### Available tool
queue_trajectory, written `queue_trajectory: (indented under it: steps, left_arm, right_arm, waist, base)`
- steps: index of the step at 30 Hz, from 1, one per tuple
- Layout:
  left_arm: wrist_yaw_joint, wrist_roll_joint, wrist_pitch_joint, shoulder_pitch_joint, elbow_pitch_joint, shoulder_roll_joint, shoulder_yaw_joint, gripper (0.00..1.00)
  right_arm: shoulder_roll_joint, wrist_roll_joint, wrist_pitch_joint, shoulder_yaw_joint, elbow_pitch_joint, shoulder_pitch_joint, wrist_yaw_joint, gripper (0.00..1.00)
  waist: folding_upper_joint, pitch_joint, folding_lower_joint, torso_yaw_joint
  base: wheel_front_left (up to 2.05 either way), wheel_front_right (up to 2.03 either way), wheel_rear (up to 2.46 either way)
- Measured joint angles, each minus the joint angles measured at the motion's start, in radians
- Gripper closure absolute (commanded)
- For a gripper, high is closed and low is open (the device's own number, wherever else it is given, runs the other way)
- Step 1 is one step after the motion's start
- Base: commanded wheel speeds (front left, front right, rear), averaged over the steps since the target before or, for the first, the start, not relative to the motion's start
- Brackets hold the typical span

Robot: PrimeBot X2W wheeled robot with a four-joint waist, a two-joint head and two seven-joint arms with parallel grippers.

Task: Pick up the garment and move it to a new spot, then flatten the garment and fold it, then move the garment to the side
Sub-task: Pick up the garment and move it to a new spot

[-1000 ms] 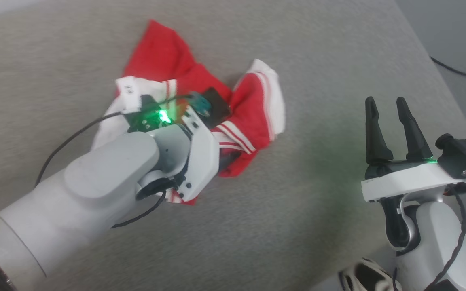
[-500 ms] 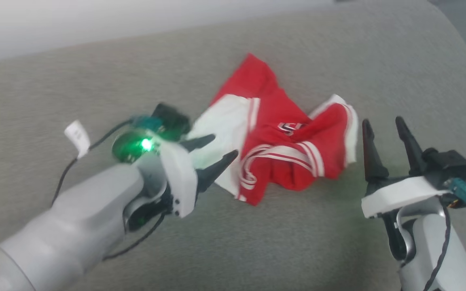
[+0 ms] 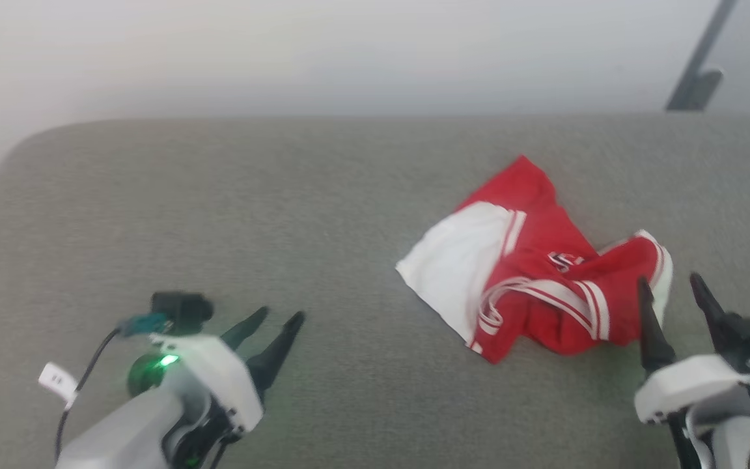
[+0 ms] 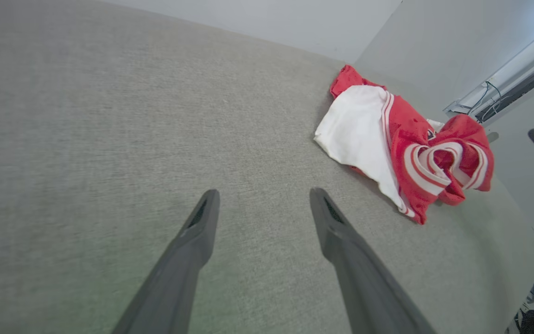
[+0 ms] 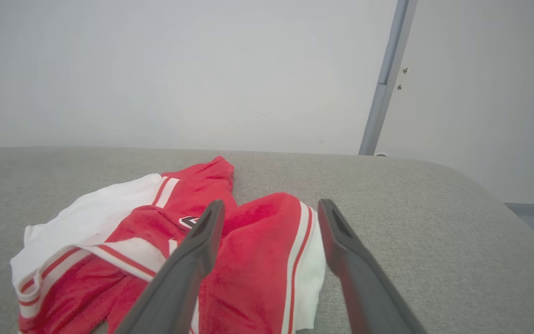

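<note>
**Gripper state.** The left gripper [image 3: 282, 314] has its jaws fully spread and holds nothing. It sits at 8 o'clock in the head view, over the bare grey padded surface [image 3: 219, 195] and well apart from the cloth. The right gripper [image 3: 668, 280], at 4 o'clock, is equally wide and empty, with its tips just beside the heap. They do not touch it.

**Workpiece position.** The garment [image 3: 531, 280] lies crumpled at 3 o'clock from the centre of the head view and rests free on the surface. Within the heap:
- the white sleeve end [image 3: 456, 264] is at 9 o'clock;
- a red corner points to 12 o'clock;
- the striped trim [image 3: 544, 296] loops towards 6 o'clock;
- the emblem [image 3: 560, 260] is near the middle.

**Rationale (judgement).**
- Wide, empty jaws suit a pinch on a loose fabric edge.
- The distant left gripper leaves the heap unobstructed for the head camera.
- The right gripper lines up on the red sleeve fold and is better placed for a first grasp.
- The heap is unflattened, so flattening and folding are not yet done.
</note>
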Motion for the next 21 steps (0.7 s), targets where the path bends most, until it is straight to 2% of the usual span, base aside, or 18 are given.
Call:
queue_trajectory:
  steps: [3, 11, 17, 18, 21]
  left_arm:
    - [0.000, 0.057, 0.000, 0.097, -0.004, 0.007, 0.118, 0.00]
    - [0.000, 0.290, 0.000, 0.304, -0.062, 0.012, 0.430, 0.00]
    - [0.041, 0.537, 0.000, 0.453, -0.197, 0.000, 0.678, 0.00]
    - [0.041, 0.537, 0.000, 0.453, -0.197, 0.000, 0.678, 0.00]
    - [0.061, 0.643, 0.000, 0.524, -0.297, -0.030, 0.811, 0.00]
  right_arm:
    - [-0.015, 0.000, 0.004, -0.020, -0.006, 0.037, 0.000, 0.00]
    - [-0.028, 0.005, 0.035, -0.043, -0.063, 0.125, 0.000, 0.00]
    - [-0.030, 0.013, 0.047, -0.069, -0.108, 0.160, 0.000, 0.00]
    - [-0.030, 0.013, 0.047, -0.069, -0.108, 0.160, 0.000, 0.00]
    - [-0.030, 0.015, 0.049, -0.066, -0.138, 0.162, 0.000, 0.00]
  waist:
    - [0.0000, -0.035, 0.0000, 0.036]
    - [0.0000, -0.103, 0.0000, 0.104]
    - [0.0000, -0.122, 0.0000, 0.098]
    - [0.0000, -0.122, 0.0000, 0.098]
    - [0.0000, -0.124, 0.0000, 0.083]
  base:
    - [0.00, 0.00, 0.00]
    - [0.00, 0.00, 0.00]
    - [0.00, 0.00, 0.00]
    - [0.00, 0.00, 0.00]
    - [0.00, 0.00, 0.00]
